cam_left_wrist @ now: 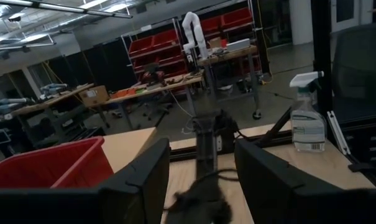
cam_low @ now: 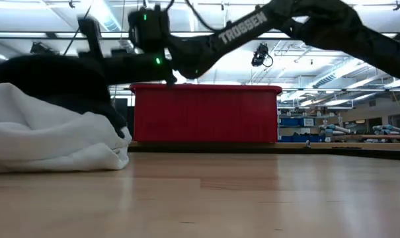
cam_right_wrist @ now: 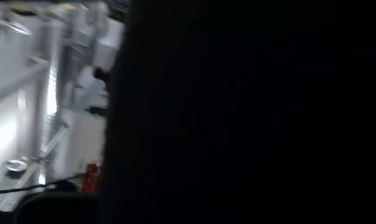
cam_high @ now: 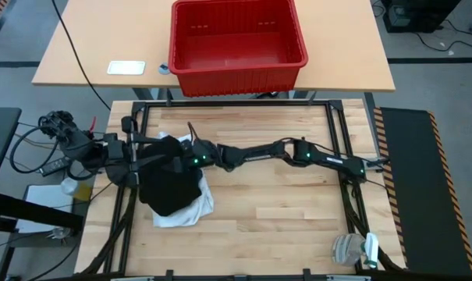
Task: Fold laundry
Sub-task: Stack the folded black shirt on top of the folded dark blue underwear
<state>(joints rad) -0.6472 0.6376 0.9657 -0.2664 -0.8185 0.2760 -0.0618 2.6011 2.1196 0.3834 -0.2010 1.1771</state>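
The left gripper (cam_left_wrist: 200, 180) has its fingers apart, black cloth showing between them. The right gripper (cam_high: 190, 158) reaches over the pile; whether its jaws are together cannot be told. The black garment (cam_high: 169, 186) lies atop the white shirt (cam_high: 198, 207) on the table's (cam_high: 282, 211) left side, near the red crate (cam_high: 236, 43).

A light wooden table (cam_high: 282, 211) fills the lower centre of the overhead frame. At its left lies a heap of laundry: a white shirt (cam_high: 196, 207) flat on the wood, a black garment (cam_high: 169, 187) piled on top
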